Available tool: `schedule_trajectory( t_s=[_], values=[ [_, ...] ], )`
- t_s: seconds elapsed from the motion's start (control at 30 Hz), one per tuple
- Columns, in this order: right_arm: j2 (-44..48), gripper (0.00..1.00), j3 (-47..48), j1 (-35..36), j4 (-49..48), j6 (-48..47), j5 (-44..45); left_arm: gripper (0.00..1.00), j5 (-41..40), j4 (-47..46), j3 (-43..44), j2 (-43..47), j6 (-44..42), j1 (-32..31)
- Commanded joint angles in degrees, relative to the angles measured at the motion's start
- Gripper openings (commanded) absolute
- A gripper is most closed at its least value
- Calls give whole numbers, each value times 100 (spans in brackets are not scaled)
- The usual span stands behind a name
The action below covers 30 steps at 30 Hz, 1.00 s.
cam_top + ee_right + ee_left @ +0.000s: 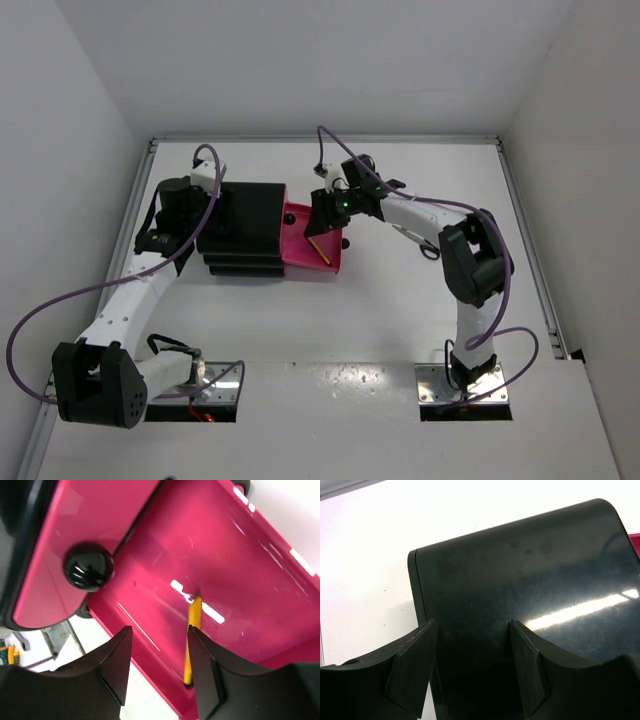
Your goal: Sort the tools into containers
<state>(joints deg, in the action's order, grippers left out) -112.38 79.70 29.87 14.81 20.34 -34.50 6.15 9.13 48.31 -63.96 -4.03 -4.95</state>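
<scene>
The black drawer unit (240, 232) stands mid-table. One pink drawer (325, 262) is pulled out to the right. A yellow stick (318, 248) lies inside it, loose on the drawer floor in the right wrist view (193, 617). My right gripper (326, 214) hovers over the open drawer, open and empty (160, 630). A closed pink drawer front with a round black knob (88, 566) shows above the open one. My left gripper (216, 214) rests open over the unit's black top (530, 580), holding nothing (474, 625). Scissors, wrench and blue stick are not clearly seen.
White walls enclose the table on the left, back and right. A small dark item (429, 251) lies on the table under my right arm. Small silver and yellow-green objects (30, 645) show blurred beyond the unit in the right wrist view.
</scene>
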Motion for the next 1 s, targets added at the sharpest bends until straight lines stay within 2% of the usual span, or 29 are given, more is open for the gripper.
schedule_trajectory(
  t_s=[0.0,0.23,0.37,0.4,0.47,0.77,0.97],
  values=[
    [381,49,274,-112,-329,128,-126,66,9,415,-15,-20,-10,-59],
    [1701,49,-1358,-1193,-1269,664,-1593,66,263,415,-15,86,-10,-59],
    [1509,49,-2071,-1554,-1865,1173,-2943,63,316,415,-15,86,-10,-181],
    [1439,49,-2360,-1554,-2407,1400,-3114,62,316,415,-15,86,-10,-182],
    [1281,49,-2555,-1616,-2867,1988,-3447,62,316,415,-15,86,-63,-182],
    [182,48,-2959,-2125,-4845,3975,-3801,62,149,520,-67,200,-115,-234],
    [-293,47,-3066,-2292,-5190,4039,-3854,62,149,520,-68,148,-168,-234]
  ],
)
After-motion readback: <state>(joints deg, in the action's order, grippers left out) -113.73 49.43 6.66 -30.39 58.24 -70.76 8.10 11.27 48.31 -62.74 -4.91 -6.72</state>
